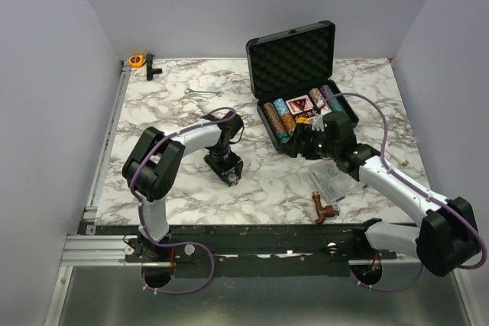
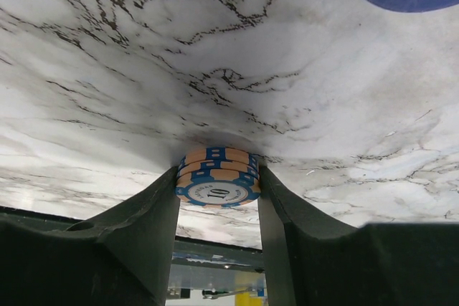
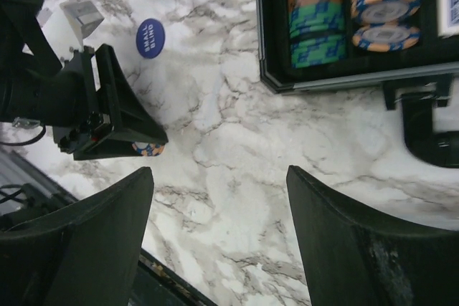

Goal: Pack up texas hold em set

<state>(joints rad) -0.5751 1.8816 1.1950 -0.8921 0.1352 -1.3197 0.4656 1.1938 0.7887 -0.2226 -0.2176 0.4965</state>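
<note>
The black briefcase [image 1: 294,59] lies open at the back right, with rows of striped poker chips [image 1: 283,120] and a red card deck [image 1: 299,104] in its tray. My left gripper [image 1: 231,177] points down at the marble mid-table. In the left wrist view the left gripper [image 2: 219,173] is shut on a small stack of orange-and-blue poker chips [image 2: 215,193] marked 10, resting on the table. My right gripper [image 3: 219,171] hangs open over bare marble beside the case's front rim [image 3: 344,80], nothing between its fingers. A blue "small blind" disc [image 3: 150,37] lies near the left gripper.
A clear plastic compartment box [image 1: 332,181] and a brown pipe fitting [image 1: 322,208] lie under the right arm near the front edge. A wrench [image 1: 202,93] lies mid-back. An orange tape measure [image 1: 137,60] sits in the far left corner. Grey walls enclose the table.
</note>
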